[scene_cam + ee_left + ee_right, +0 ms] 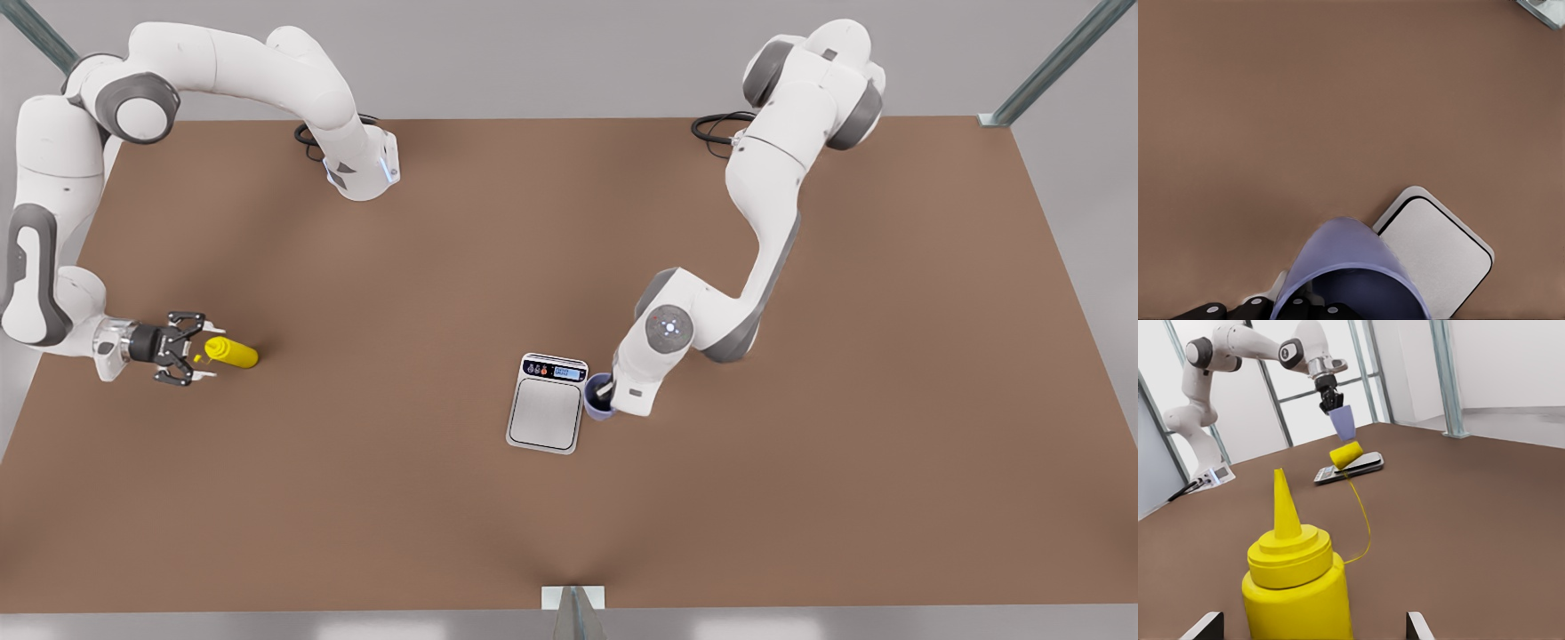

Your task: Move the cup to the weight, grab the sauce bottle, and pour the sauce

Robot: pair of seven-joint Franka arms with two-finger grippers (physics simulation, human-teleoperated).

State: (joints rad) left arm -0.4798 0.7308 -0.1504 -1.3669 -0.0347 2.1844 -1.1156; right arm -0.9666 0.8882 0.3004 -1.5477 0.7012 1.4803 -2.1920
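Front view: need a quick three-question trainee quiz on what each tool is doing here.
1. True or false: the cup stands on the kitchen scale.
2. Which tool holds the cup? A) left tool B) right tool C) neither
3. Fill in: the right tool's fingers are open on either side of the yellow ____.

Key: 1 false, the tool holds it lifted off the table; 2 A; 3 sauce bottle.

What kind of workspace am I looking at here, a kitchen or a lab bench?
Most likely a simulated test bench, not a kitchen: a plain brown table edged by bare metal frame posts, two arms mounted on it, and just three props, the scale, cup and sauce bottle.
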